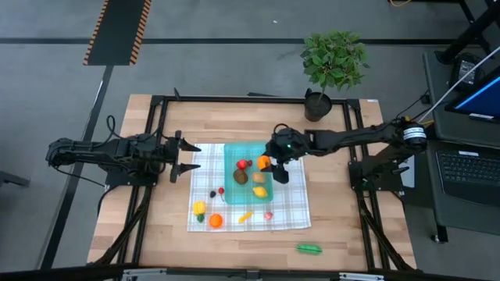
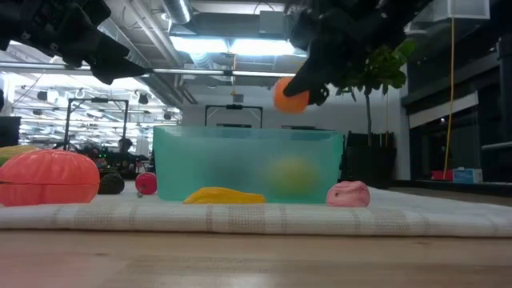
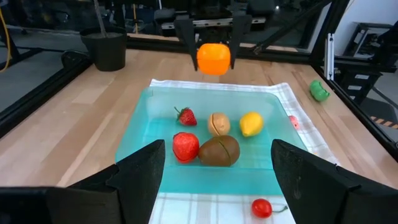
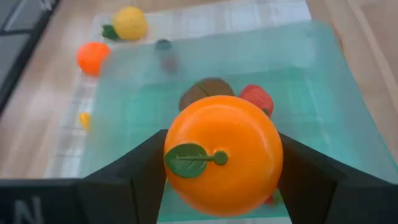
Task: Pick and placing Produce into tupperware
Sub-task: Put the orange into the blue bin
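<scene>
The teal tupperware (image 1: 234, 152) rests on the checked cloth (image 1: 297, 207). It holds a strawberry (image 3: 185, 116), a red fruit (image 3: 185, 147), a brown kiwi (image 3: 219, 151), a tan nut (image 3: 218, 123) and a lemon (image 3: 250, 123). My right gripper (image 1: 269, 164) hangs over the container, shut on an orange toy fruit (image 3: 214, 58). More produce lies on the cloth toward the near edge: a yellow piece (image 1: 200, 208), an orange one (image 1: 215, 221), a cherry (image 1: 221, 190) and a pink one (image 1: 268, 215). My left gripper (image 1: 186, 156) waits open at the cloth's left edge. My right gripper pinches the orange fruit by its two opposite sides (image 4: 177, 180), one finger (image 4: 134, 171) on each flank. The fingers come in at a slant, pointing down and to the left. The fruit is lifted clear above the container (image 2: 248, 164), its green leaf and stem (image 4: 189, 160) facing the wrist camera.
A green pea pod (image 1: 308, 249) lies on the bare wood near the table's near edge, off the cloth. A potted plant (image 1: 317, 105) stands at the far edge, close behind my right arm. A black frame (image 1: 156, 109) borders the table.
</scene>
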Controlling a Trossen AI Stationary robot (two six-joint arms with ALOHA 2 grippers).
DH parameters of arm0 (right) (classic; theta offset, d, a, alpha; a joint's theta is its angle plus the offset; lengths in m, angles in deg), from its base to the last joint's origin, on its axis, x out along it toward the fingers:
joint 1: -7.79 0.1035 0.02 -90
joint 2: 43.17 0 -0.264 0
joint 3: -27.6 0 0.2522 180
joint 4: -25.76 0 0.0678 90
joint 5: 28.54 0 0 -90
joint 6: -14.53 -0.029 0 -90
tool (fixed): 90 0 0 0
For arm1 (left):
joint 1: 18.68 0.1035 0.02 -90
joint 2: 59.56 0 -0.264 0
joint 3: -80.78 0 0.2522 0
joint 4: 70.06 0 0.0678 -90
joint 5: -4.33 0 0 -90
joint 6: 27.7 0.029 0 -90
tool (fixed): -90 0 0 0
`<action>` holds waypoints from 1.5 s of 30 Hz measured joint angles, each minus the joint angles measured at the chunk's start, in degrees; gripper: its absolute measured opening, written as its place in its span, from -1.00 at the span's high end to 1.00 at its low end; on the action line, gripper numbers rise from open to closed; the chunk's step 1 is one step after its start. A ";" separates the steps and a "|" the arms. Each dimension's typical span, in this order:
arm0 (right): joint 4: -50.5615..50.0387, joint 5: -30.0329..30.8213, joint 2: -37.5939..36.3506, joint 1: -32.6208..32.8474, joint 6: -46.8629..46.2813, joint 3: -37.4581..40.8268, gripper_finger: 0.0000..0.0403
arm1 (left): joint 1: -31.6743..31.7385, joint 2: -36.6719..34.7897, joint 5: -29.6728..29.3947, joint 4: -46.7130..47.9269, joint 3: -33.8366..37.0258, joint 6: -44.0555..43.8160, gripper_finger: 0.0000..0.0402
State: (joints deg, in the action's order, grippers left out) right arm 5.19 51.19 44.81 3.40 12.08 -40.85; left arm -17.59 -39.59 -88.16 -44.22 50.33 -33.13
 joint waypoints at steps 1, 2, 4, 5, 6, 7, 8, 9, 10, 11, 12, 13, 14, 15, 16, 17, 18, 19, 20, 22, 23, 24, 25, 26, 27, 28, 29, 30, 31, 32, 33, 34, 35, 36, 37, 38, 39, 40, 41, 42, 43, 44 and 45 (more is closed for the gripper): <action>-0.49 -0.18 0.80 -0.35 0.31 -0.64 -0.23 | 0.01 0.00 0.00 0.49 0.00 0.00 -0.43; -0.61 -0.51 1.68 -0.69 1.01 -1.41 -0.23 | -0.01 0.00 0.00 1.08 0.00 0.00 -0.43; -0.34 -1.21 3.22 -1.35 1.78 -2.79 -0.23 | -0.01 0.02 0.00 2.17 0.00 0.00 -0.43; -0.23 -1.47 4.21 -1.74 2.25 -3.61 -0.23 | 0.00 0.01 0.00 2.56 0.01 0.00 -0.43; -0.25 -1.49 5.26 -2.06 2.76 -4.40 -0.23 | -0.01 0.02 0.00 2.73 0.00 0.00 -0.43; -0.54 -1.52 6.32 -2.42 3.26 -5.11 -0.23 | 0.00 0.01 0.00 2.71 0.01 0.00 -0.43; -0.64 -1.56 7.32 -2.85 4.04 -5.88 -0.23 | 0.00 0.00 0.00 2.68 0.01 0.00 -0.43; -0.55 -1.58 8.44 -3.20 4.53 -6.90 -0.23 | 0.00 0.02 0.00 2.70 0.00 0.00 -0.43; -0.39 -1.60 9.44 -3.61 4.91 -7.77 -0.23 | -0.01 0.02 0.00 2.71 0.00 0.00 -0.43; -0.60 -1.60 10.36 -4.05 5.35 -8.64 -0.23 | 0.00 0.00 0.00 2.68 0.00 0.00 -0.43; -1.40 -1.62 11.39 -4.46 5.73 -9.58 -0.23 | 0.01 0.02 0.00 2.70 0.00 0.00 -0.43; -2.02 -1.63 12.45 -4.89 5.92 -10.46 -0.23 | 0.00 0.02 0.00 2.70 0.02 0.00 -0.43; -2.62 -1.64 13.43 -5.35 6.04 -11.28 -0.23 | 0.00 0.01 0.00 2.68 0.01 0.00 -0.43; -3.43 -1.62 14.33 -5.82 6.11 -11.99 -0.23 | 0.00 0.00 0.00 2.70 0.01 0.00 -0.43; -4.29 -1.60 15.09 -6.30 6.18 -12.82 -0.23 | 0.00 0.01 0.00 2.70 0.01 0.00 -0.43; -5.00 -1.60 15.88 -6.75 6.33 -13.59 -0.23 | 0.00 0.02 0.00 2.70 0.00 0.00 -0.43; -5.51 -1.65 16.55 -7.09 6.80 -14.18 -0.23 | 0.01 0.01 0.00 2.68 0.02 0.01 -0.43; -6.00 -1.77 17.08 -7.47 7.19 -14.48 -0.23 | 0.01 0.00 0.00 2.70 0.00 0.00 -0.43; -6.49 -1.86 17.59 -7.77 7.33 -14.54 -0.23 | 0.00 0.02 0.00 2.70 0.00 0.00 -0.43; -6.62 -1.86 18.29 -8.27 7.38 -14.54 -0.23 | 0.01 0.02 0.00 2.70 0.00 0.02 -0.43; -6.59 -1.85 18.41 -8.40 7.34 -14.55 -0.23 | 0.01 0.02 0.00 2.70 0.00 0.02 -0.43; -6.45 -1.91 18.42 -8.56 7.26 -14.60 -0.23 | 0.01 0.00 0.00 2.70 0.00 0.02 -0.43; -6.41 -1.91 18.42 -8.60 7.25 -14.60 -0.23 | 0.01 0.02 0.00 2.70 0.01 0.02 -0.43; -6.41 -1.91 18.42 -8.58 7.27 -14.60 -0.23 | 0.01 0.00 0.00 2.70 0.01 0.02 -0.43; -6.43 -1.93 18.44 -8.58 7.35 -14.60 -0.23 | -0.01 0.02 0.00 2.70 0.02 0.02 -0.43; -6.43 -1.91 18.44 -8.58 7.39 -14.60 -0.23 | 0.00 0.02 0.00 2.70 0.00 0.02 -0.43; -6.41 -1.93 18.44 -8.58 7.40 -14.60 -0.23 | 0.00 0.02 0.00 2.70 0.00 0.02 -0.43; -6.41 -1.93 18.44 -8.58 7.40 -14.60 -0.23 | 0.01 0.00 0.00 2.70 0.00 0.02 -0.43; -6.41 -1.93 18.44 -8.58 7.43 -14.60 -0.23 | -0.01 0.01 0.00 2.70 0.01 0.02 -0.43; -6.41 -1.93 18.44 -8.58 7.44 -14.60 -0.23 | -0.01 0.02 0.00 2.70 0.01 0.02 -0.43; -6.38 -1.93 18.50 -8.58 7.44 -14.60 -0.23 | -0.01 0.00 0.00 2.70 0.00 0.03 -0.43; -6.24 -1.93 18.61 -8.58 7.44 -14.58 -0.23 | 0.01 0.02 0.00 2.70 0.01 0.04 -0.43; -6.29 -1.93 18.67 -8.58 7.44 -14.51 -0.23 | -0.01 0.00 0.00 2.70 0.02 0.04 -0.43; -6.65 -1.93 18.71 -8.58 7.42 -14.47 -0.23 | -0.01 0.00 0.00 2.70 0.02 0.04 -0.43; -6.67 -1.93 18.75 -8.58 7.44 -14.43 -0.23 | 0.01 0.01 0.00 2.70 0.01 0.04 -0.43; -6.40 -1.95 18.90 -8.58 7.44 -14.43 -0.23 | 0.01 0.02 0.00 2.70 0.00 0.04 -0.43; -6.17 -1.95 19.06 -8.58 7.43 -14.43 -0.23 | 0.01 0.00 0.00 2.70 0.02 0.04 -0.43; -6.34 -1.95 19.21 -8.58 7.38 -14.43 -0.23 | 0.00 0.00 0.00 2.70 0.02 0.04 -0.43; -6.35 -1.95 19.54 -8.58 7.38 -14.43 -0.23 | 0.01 0.01 0.00 2.70 0.02 0.04 -0.43; -6.14 -1.95 19.99 -8.58 7.45 -14.43 -0.23 | 0.00 0.01 0.00 2.72 0.02 0.04 -0.43; -6.29 -1.95 20.45 -8.58 7.46 -14.44 -0.23 | 0.01 0.01 0.00 2.72 0.01 0.04 -0.43; -6.52 -1.95 20.98 -8.58 7.44 -14.43 -0.23 | 0.01 0.00 0.00 2.72 0.02 0.04 -0.43; -6.40 -1.95 21.50 -8.58 7.45 -14.43 -0.23 | 0.01 0.00 0.00 2.72 0.02 0.04 -0.43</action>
State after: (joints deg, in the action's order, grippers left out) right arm -1.21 49.24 66.31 -5.18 19.53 -55.28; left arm -17.58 -39.59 -88.16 -41.49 50.35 -33.09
